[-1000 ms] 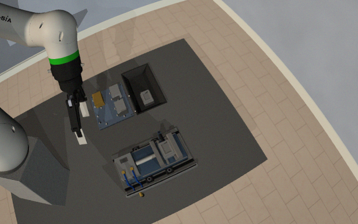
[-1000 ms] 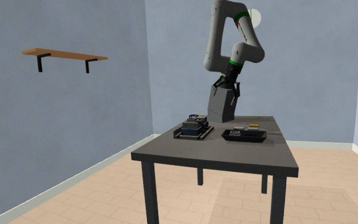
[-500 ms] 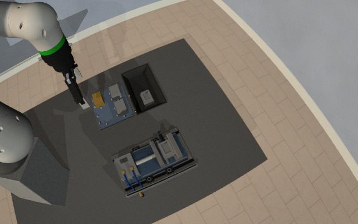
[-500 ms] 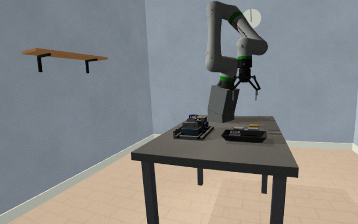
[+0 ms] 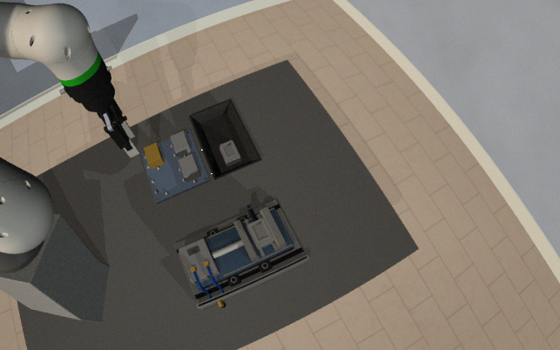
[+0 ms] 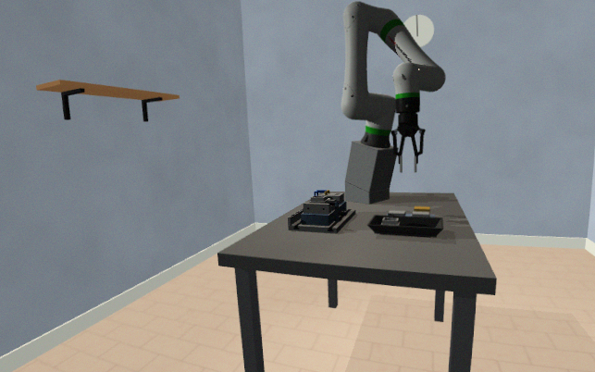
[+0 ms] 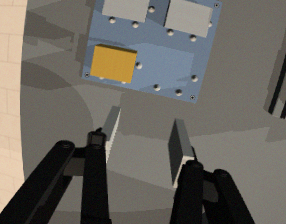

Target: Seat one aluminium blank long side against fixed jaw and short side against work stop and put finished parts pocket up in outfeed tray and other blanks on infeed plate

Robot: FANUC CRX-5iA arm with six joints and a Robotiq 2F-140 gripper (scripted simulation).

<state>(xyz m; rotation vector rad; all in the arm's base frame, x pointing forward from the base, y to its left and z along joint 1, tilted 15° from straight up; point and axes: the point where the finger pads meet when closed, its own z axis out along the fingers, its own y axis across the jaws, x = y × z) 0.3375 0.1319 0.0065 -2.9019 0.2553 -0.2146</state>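
We hang our end effector (image 6: 408, 167), fingers drawn narrow on nothing, high above the surface (image 6: 360, 250). At 9 o'clock of the outfeed tray (image 5: 247, 135), holding 1 finished part (image 5: 230, 152), the infeed plate (image 5: 169, 187) bears 2 aluminium blanks (image 5: 180, 142) and 1 brass blank (image 5: 153, 155). Another finished part (image 5: 259, 232) occupies the vise (image 5: 212, 261); unloading and seating remain.

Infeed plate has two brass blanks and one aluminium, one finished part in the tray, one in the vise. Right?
Not quite: the infeed plate holds one brass blank and two aluminium blanks, per the top view. One finished part in the outfeed tray, one in the vise.
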